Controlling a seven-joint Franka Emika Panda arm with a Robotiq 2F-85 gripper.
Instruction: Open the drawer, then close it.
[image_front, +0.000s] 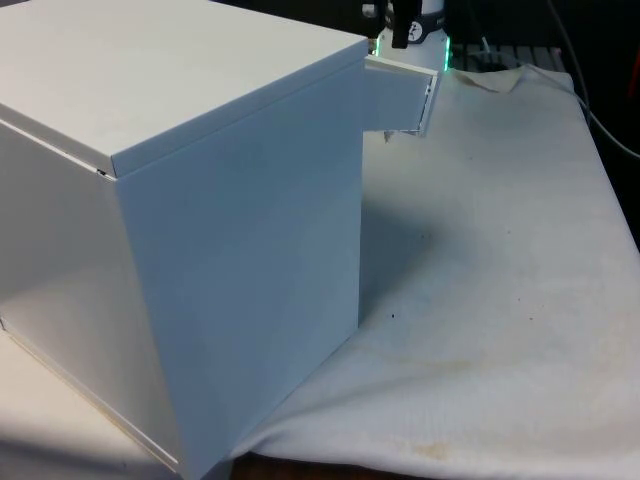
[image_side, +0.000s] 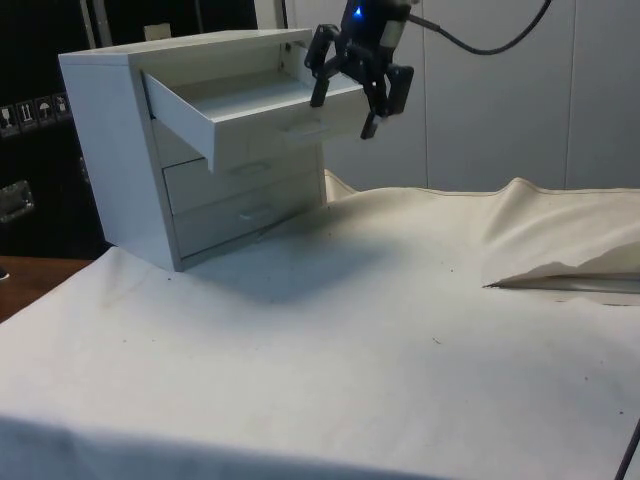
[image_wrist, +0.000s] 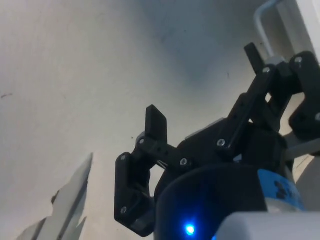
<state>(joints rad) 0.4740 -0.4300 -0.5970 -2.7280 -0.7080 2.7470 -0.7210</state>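
A white chest of drawers (image_side: 110, 150) stands on the cloth, and its back and side (image_front: 200, 250) face the front view. The top drawer (image_side: 250, 105) is pulled well out and looks empty inside; its end juts out on the front view's right (image_front: 405, 95). My black gripper (image_side: 345, 108) hangs at the far end of the drawer's front panel, open, with both fingers outside the drawer. Its fingers (image_wrist: 156, 125) are spread wide with nothing held, and a white drawer handle (image_wrist: 261, 22) lies just beyond them. The gripper (image_front: 405, 28) sits in front of the drawer's front panel.
Two lower drawers (image_side: 245, 195) are shut. The white cloth (image_side: 330, 330) rises in a ridge with a lifted fold (image_side: 560, 270) on the side view's right. In the front view, the cloth's rumpled edge (image_front: 510, 80) lies near the robot's base.
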